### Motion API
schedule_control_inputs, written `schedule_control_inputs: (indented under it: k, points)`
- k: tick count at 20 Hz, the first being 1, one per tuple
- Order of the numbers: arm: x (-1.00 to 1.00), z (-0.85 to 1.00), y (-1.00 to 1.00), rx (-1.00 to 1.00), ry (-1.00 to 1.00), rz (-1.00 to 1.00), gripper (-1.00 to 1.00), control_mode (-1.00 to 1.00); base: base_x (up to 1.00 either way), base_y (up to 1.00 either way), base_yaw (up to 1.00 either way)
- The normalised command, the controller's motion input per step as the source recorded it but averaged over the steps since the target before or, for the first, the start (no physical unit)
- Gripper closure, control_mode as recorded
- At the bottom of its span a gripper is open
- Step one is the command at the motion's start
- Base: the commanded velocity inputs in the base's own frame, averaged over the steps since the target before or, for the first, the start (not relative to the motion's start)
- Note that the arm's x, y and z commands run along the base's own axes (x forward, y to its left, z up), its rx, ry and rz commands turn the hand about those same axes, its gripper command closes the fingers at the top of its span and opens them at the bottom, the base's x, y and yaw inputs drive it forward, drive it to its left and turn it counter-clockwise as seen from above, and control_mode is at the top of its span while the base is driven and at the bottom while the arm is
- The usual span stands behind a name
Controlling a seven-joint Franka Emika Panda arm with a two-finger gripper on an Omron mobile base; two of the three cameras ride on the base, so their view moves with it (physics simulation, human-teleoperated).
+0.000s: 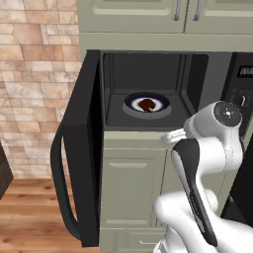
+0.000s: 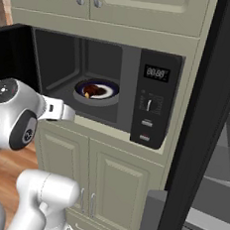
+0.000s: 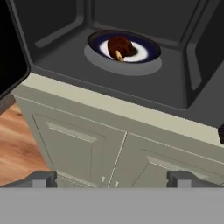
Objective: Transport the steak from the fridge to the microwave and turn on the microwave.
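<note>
Pale green kitchen cabinets [image 2: 113, 179] fill my forward view, with a brick wall [image 1: 37, 74] off to the left and wood flooring below. Set into them is the built-in black microwave [image 2: 153, 98] with its digital display, knob and buttons on a side panel, and its wide black glass door [image 1: 89, 148] with the curved handle hangs swung fully open to the left. Inside, on a dark-rimmed white plate [image 3: 146, 51] sitting on the grey turntable, I can see the small dark brown rounded steak [image 3: 120, 45], so I judge the carrying part done. What's left, as I read it: shut that door and start the oven from the panel. The steak is nearly round, so its long axis is hard to call; a small pale tip pokes toward the near edge of the plate. My two-finger gripper [image 3: 116, 178] hangs outside the cavity, in front of the cabinet doors below it, fingertips [image 3: 43, 178] spread wide apart with nothing between them. On the far right the tall black-framed fridge [image 2: 218, 147] with grey interior stands open too.
</note>
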Motion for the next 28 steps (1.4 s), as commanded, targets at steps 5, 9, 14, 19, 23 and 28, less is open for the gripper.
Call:
schedule_control_inputs:
  k: [5, 9, 14, 19, 23, 28]
  points:
    - [-0.48, -0.22, 0.0, -0.03, -0.18, 0.12, -1.0, -1.0, 0.0, 0.0, 0.0]
    - [-0.48, -0.14, 0.0, -0.08, -0.2, 0.21, -1.0, -1.0, 0.0, 0.0, 0.0]
    - [-0.58, -0.3, 0.02, -0.16, -0.26, 0.18, -1.0, -1.0, 0.0, 0.0, 0.0]
    - [-0.68, -0.37, 0.19, -0.27, -0.37, 0.07, -1.0, -1.0, 0.0, 0.0, 0.0]
    - [-0.69, -0.34, 0.34, -0.32, -0.37, 0.0, -1.0, -1.0, 0.0, 0.0, 0.0]
    - [-0.64, -0.31, 0.35, -0.31, -0.33, 0.0, -1.0, -1.0, 0.0, 0.0, 0.0]
